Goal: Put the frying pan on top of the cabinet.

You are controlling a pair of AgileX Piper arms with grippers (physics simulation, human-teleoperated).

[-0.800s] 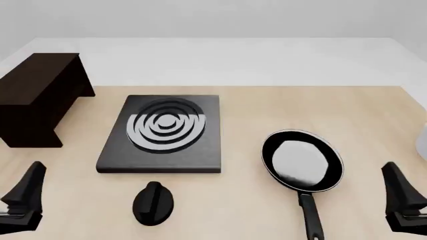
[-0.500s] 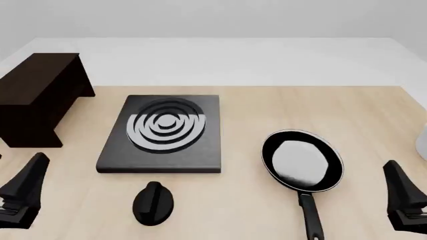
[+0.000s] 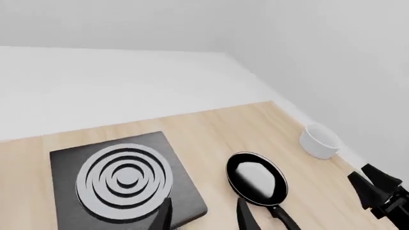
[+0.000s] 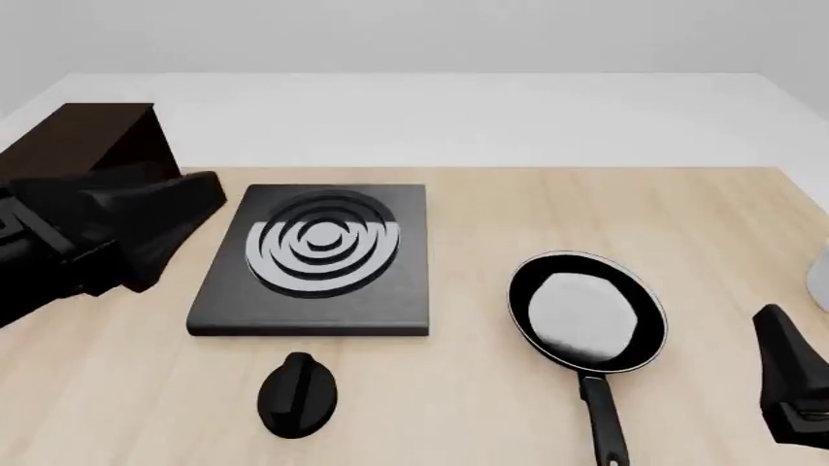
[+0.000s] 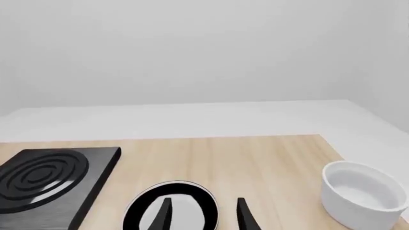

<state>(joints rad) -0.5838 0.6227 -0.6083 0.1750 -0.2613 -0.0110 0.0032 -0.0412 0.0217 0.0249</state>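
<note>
Flanking the frying pan (image 4: 588, 316): stove plate (image 4: 315, 260), white bowl (image 5: 361, 193); both grippers parted, empty

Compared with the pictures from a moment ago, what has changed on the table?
The left arm rose from the near left corner and now partly hides the cabinet. The right gripper barely shifted. Nothing was gripped. The frying pan, stove plate and knob stayed put.
</note>
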